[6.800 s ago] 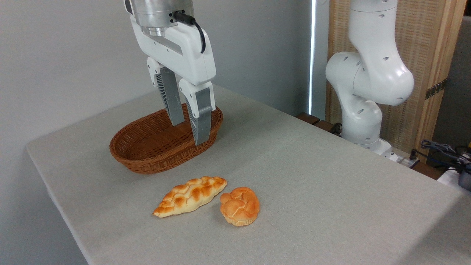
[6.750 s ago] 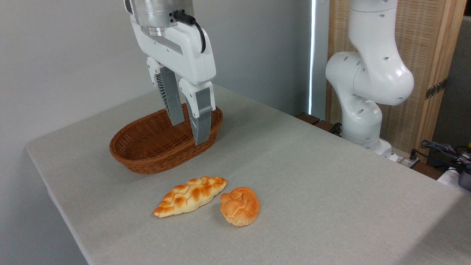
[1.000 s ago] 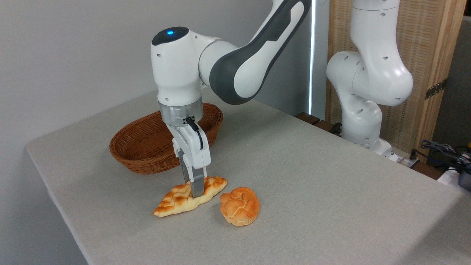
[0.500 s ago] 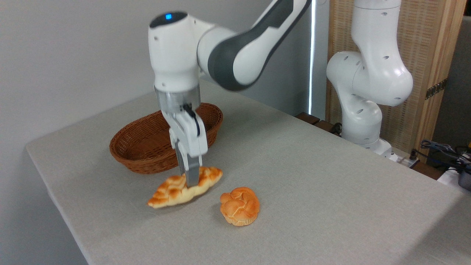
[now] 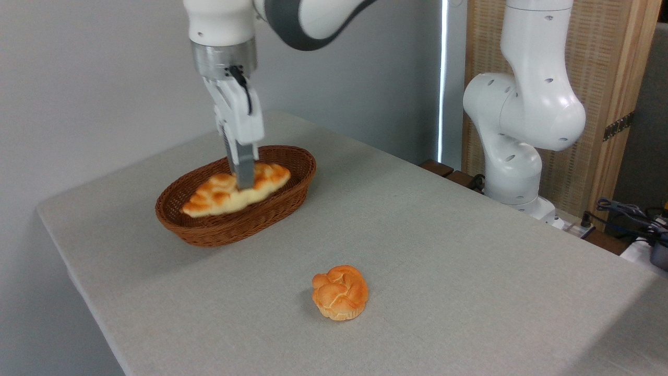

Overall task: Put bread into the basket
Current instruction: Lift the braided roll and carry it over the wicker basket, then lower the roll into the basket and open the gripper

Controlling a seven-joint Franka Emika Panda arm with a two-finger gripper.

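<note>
The gripper [image 5: 243, 181] hung over the basket [image 5: 271, 209], its jaws pinching the bread [image 5: 219, 194] at its middle, the loaf lengthwise within the rim. A bun [image 5: 340, 292] sat on the bench [image 5: 443, 250], well apart.

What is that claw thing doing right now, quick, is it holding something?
Gripper: its fingers are closed on the long, golden-yellow braided loaf, holding it over the oval reddish-brown wicker basket.
</note>
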